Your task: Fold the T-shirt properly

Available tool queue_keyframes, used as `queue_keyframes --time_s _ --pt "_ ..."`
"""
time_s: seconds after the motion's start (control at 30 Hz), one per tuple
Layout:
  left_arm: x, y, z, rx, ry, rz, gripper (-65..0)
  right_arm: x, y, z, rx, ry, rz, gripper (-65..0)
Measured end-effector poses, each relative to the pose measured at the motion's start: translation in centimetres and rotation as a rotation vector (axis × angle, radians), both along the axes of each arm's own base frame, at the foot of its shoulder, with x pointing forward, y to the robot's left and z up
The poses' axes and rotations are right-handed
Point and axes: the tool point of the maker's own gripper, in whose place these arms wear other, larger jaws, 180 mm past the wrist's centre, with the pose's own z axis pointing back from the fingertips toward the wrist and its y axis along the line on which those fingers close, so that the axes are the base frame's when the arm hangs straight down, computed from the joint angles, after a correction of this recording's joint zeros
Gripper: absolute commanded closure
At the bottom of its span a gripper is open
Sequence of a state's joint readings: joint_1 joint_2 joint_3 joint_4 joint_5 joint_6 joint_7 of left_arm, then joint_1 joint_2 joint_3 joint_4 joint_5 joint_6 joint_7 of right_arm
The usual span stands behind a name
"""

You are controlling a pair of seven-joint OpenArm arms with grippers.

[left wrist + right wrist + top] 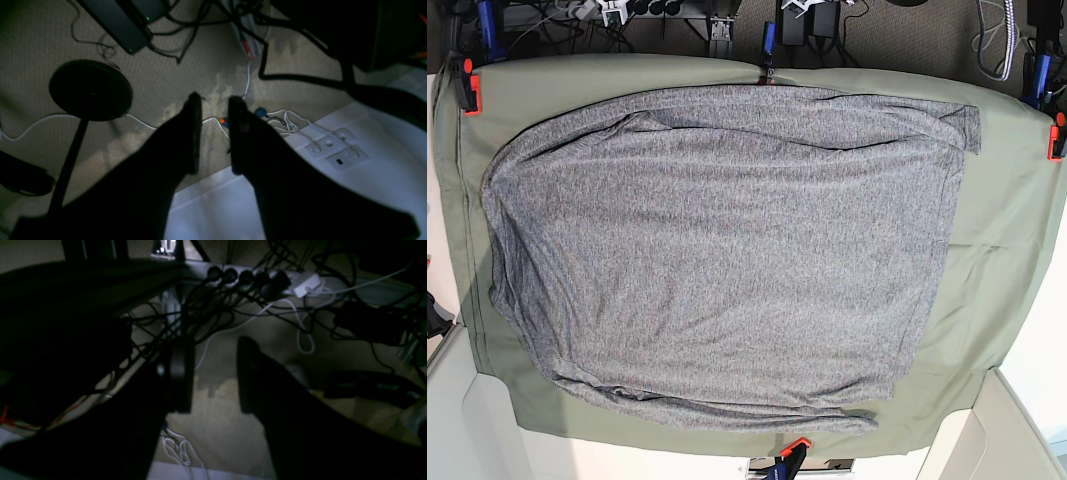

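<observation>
- L gripper, black w/ two slim tapered fingers (215, 133): open, clear gap betw. tips, nothing in it. Held over floor area, well apart from shirt.
- R gripper, black, blunt-fingered (215, 373): also open, moderate gap, nothing betw. fingers; floor & cables visible thru gap.
- T-shirt, lg heather-grey mottled soft knit (727, 250): lies on plain olive-green table cloth (997, 260), mid-table, spread wide, cloth showing around it.
- Shirt's far edge: long band lying along top, w/ crease under it; squared corner at base view's upper R.
- Near edge: narrow, wrinkled strip, tapering toward lower R. View's L side bunched, rippled; middle mostly flat w/ faint wrinkles.
- Orange-red clamps at table edge: one upper L (472, 87), one upper R (1056, 137), one bottom, near mid (795, 447). All apart from shirt.
- L wrist view, dim: round black disc base w/ pole (90, 90); white wall sockets w/ plugs (337, 150), lower R.
- R wrist view, v. dark: grey strip w/ row of black plugs (230, 275), white block plug (306, 284), tangled cables nearby.
</observation>
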State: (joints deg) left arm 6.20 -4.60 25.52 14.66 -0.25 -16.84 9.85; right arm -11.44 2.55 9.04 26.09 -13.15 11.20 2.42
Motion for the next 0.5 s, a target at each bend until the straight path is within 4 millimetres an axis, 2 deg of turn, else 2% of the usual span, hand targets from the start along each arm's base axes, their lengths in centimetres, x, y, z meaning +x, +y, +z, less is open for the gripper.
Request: queue_keyframes --time_s 0.17,0.23,0.37,0.5 --pt "0.4 0.1 0.2 -0.018 -0.042 -0.004 -17.1 -0.5 0.0 0.7 0.037 -0.023 0.022 -22.3" --pt "0.4 0.7 0.4 -0.019 -0.062 -0.009 -17.1 -0.7 -0.3 1.1 0.038 -0.033 0.026 -22.3" --pt "-0.7 1.9 1.1 -0.018 -0.083 -0.01 -17.1 -1.2 -1.0 2.0 0.062 -0.059 -0.029 -22.3" --pt "-1.5 1.6 2.1 -0.049 -0.117 -0.02 -17.1 -1.3 -1.3 3.3 0.105 -0.103 -0.089 -22.3"
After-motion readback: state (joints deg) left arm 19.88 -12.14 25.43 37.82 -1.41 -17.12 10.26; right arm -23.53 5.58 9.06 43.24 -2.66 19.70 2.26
